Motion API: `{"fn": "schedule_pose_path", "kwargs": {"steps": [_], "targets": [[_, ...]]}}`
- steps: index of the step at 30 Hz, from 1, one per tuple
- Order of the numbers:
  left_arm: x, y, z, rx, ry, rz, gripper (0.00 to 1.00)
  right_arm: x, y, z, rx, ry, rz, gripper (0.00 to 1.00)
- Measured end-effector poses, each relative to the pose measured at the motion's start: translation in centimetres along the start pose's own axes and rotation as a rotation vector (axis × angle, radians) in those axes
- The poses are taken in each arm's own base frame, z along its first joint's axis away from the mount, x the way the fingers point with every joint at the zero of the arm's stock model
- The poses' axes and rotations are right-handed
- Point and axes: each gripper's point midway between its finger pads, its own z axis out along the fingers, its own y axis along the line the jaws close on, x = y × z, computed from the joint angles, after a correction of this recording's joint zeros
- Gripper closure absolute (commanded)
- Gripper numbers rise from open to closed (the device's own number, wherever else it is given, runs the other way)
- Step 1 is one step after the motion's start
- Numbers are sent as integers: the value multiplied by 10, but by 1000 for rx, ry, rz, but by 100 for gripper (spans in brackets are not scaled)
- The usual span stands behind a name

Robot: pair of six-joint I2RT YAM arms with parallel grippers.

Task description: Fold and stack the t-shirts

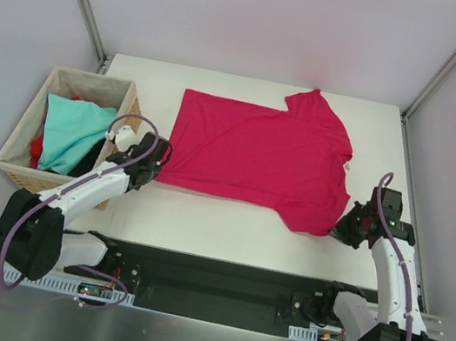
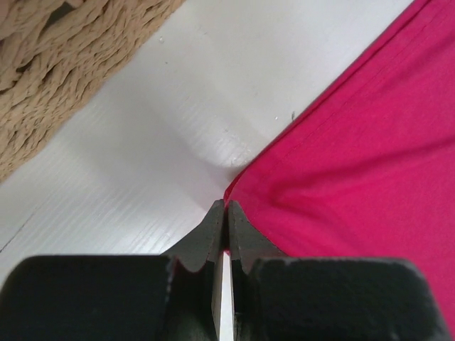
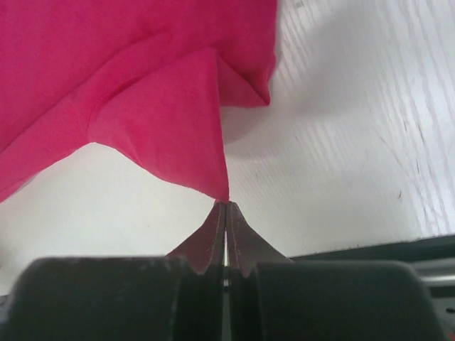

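At the tabletop's left edge, the wicker basket [image 1: 19, 153] holds a light teal t-shirt [image 1: 72, 130] and a red t-shirt [image 1: 36, 147]. The left fingers [image 2: 206, 238] are pressed together, pinching the near hem corner of the crimson t-shirt [image 1: 257, 154], which lies spread flat mid-tabletop. The right fingers [image 3: 206, 238] pinch its near sleeve tip. For a clean fold, lift both points level and carry them together toward the far edge.

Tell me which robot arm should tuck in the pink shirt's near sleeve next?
Probably the right arm: its jaws are shut on the near sleeve tip of the crimson-magenta cloth t-shirt, with the cloth raised. The left arm pinches the near hem corner.
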Motion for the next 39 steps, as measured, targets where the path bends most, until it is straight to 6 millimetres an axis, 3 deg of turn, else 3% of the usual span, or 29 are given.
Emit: {"fn": "schedule_pose_path", "kwargs": {"steps": [6, 10, 12, 18, 28, 39], "targets": [[7, 11, 1, -20, 11, -11, 100, 25, -14, -3, 39, 45, 52, 100], [9, 15, 0, -31, 17, -11, 100, 25, -18, -12, 54, 14, 51, 99], [8, 14, -1, -25, 13, -15, 100, 17, -16, -19, 63, -14, 44, 100], [-2, 3, -4, -13, 1, -22, 100, -30, 1, -37, 75, -109, 1, 99], [-11, -27, 12, -44, 3, 6, 100, -70, 13, 6, 92, -80, -39, 100], [-33, -49, 21, -42, -30, 20, 100, -115, 37, 16, 44, -138, -104, 100]]}}
